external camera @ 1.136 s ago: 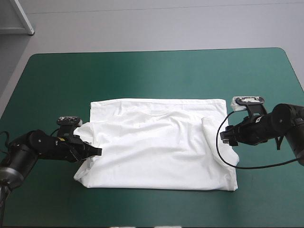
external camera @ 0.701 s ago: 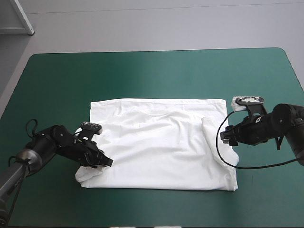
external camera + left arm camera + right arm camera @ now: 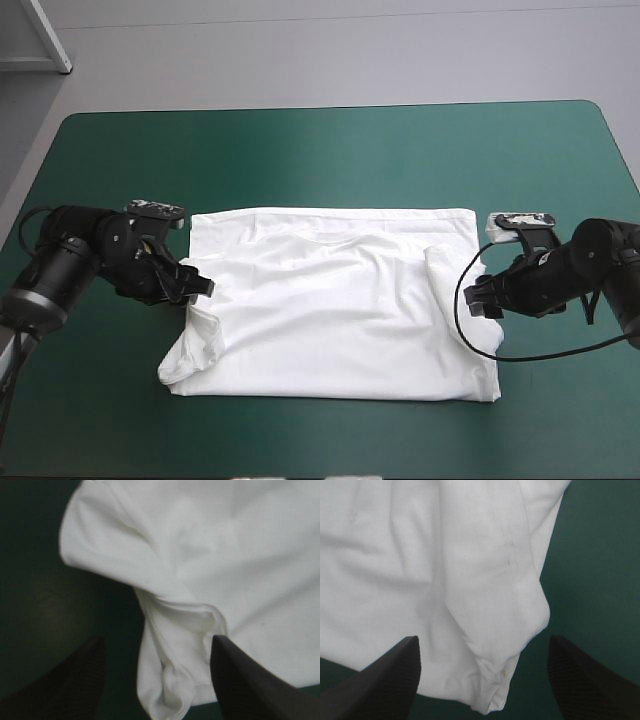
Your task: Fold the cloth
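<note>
Left wrist view: the left gripper [image 3: 157, 640] stands wide, its two broad black fin-shaped fingers [image 3: 70, 680] well apart and clamping nothing. Between them and just ahead lies the bunched sleeve [image 3: 175, 650] of the white short-sleeved fabric T-shirt [image 3: 245, 555], twisted into several soft creases. Beyond it the shirt's body spreads flat away from the gripper. Beside one finger the bare teal-green cover [image 3: 40, 595] shows, smooth and unwrinkled.

Right wrist view: the right gripper [image 3: 483, 640] is equally wide and holds nothing. Between its fingers [image 3: 590, 680] and ahead of them lies the folded-in sleeve [image 3: 495, 580], turned over onto the shirt's body, with its stitched hem running away from the gripper. The rounded end of that fold sits between the fingers, with the cover beside it.

High view: the T-shirt lies spread flat near the table's middle. The left gripper is at the shirt's left edge, just beside the bunched sleeve, and the right gripper is at its right edge — the whole width of the shirt lies between the two.
</note>
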Tool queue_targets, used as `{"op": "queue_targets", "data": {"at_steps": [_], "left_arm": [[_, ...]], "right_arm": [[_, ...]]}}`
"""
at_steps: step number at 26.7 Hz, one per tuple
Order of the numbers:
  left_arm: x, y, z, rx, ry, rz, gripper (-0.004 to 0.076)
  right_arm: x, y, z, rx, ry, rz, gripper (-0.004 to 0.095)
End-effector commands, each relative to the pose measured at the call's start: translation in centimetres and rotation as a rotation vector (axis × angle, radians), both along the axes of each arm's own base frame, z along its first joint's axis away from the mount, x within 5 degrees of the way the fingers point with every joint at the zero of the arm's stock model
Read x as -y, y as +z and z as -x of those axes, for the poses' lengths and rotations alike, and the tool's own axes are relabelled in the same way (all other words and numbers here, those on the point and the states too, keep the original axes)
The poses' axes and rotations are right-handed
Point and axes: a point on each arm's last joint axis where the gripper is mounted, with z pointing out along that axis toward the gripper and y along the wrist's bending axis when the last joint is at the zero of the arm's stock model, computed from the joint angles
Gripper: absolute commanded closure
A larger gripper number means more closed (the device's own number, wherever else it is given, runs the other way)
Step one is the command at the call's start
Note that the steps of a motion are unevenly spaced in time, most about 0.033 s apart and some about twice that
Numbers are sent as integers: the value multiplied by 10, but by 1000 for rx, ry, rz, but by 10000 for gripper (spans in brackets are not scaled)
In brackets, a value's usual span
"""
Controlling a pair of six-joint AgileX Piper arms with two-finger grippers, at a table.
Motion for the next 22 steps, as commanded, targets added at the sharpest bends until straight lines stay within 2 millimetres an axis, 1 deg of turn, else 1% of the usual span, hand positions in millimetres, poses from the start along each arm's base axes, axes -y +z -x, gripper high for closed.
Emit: {"op": "queue_targets", "data": {"at_steps": [1, 3, 5, 8, 11, 14, 15, 16, 18, 20, 22], "left_arm": [[-8, 31, 30, 58, 52, 18, 283], [-9, 31, 49, 69, 72, 61, 283], [-13, 25, 62, 63, 79, 54, 283], [-17, 4, 77, 12, 80, 36, 283], [-19, -22, 84, -71, 82, 13, 283], [-19, -41, 83, -77, 85, 6, 283], [-19, -49, 81, -58, 86, 7, 283], [-19, -62, 79, -76, 86, -7, 282], [-18, -77, 76, -110, 88, -12, 282], [-15, -89, 71, -134, 96, 2, 282], [-13, -96, 66, -138, 100, 13, 283]], "right_arm": [[-4, 6, 10, -43, -3, -60, 239], [-7, 1, 16, -85, 1, -89, 239], [-6, -4, 20, -101, 1, -81, 243], [-5, -14, 26, -134, -1, -75, 281], [-5, -21, 31, -156, -2, -73, 327], [-4, -25, 37, -165, -4, -73, 350], [-4, -26, 40, -169, -3, -72, 351], [-4, -27, 44, -171, -2, -72, 351], [-4, -29, 50, -169, -2, -73, 351], [-3, -30, 55, -168, -2, -73, 350], [-3, -36, 60, -185, -3, -72, 351]]}}
